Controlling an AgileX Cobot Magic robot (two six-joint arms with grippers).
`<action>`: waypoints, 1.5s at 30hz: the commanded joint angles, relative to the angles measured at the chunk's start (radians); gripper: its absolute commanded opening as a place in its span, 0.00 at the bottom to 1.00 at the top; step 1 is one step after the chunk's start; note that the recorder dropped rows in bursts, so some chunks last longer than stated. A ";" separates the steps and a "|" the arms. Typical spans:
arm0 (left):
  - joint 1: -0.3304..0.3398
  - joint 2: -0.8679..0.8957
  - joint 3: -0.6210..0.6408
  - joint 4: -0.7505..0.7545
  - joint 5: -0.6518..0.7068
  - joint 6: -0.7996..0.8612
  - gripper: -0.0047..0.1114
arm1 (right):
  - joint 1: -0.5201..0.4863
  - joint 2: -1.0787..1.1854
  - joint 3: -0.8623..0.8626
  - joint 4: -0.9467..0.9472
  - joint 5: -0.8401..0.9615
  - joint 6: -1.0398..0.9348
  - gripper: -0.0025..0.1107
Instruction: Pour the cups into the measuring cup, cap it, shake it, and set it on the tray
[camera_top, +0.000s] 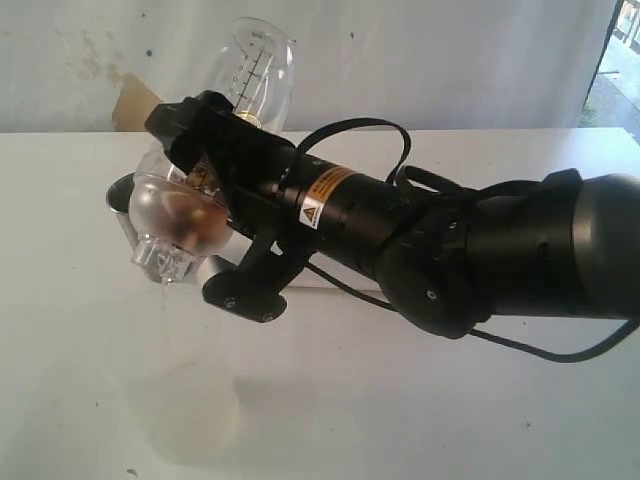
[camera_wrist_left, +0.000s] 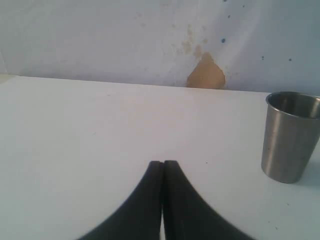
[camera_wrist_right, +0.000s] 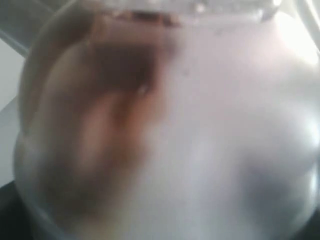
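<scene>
Clamps measuring cup (camera_top: 255, 65) between spread right jaws, tilted cap (camera_top: 165, 225) downward, apparently for pouring; rests left jaws pressed together, empty, tumbler (camera_wrist_left: 291, 137) ahead, apart.

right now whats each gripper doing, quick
left gripper: closed, holding nothing
right gripper: clamped around the measuring cup, holding it tilted off the table

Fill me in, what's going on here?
The right gripper is clamped on the clear measuring cup and holds it in the air, tipped steeply on its side. Something brownish shows inside, too blurred to identify. The left gripper is shut and empty, well above the table. The steel tumbler stands upright on the table nearby.
</scene>
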 joint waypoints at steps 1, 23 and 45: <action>0.000 -0.005 0.007 -0.005 0.000 0.003 0.04 | -0.002 -0.006 -0.012 -0.008 -0.058 -0.020 0.02; 0.000 -0.005 0.007 -0.005 0.000 0.003 0.04 | -0.002 -0.006 -0.012 -0.011 -0.161 -0.020 0.02; 0.000 -0.005 0.007 -0.005 0.000 0.003 0.04 | -0.002 -0.006 -0.008 -0.011 -0.219 -0.026 0.02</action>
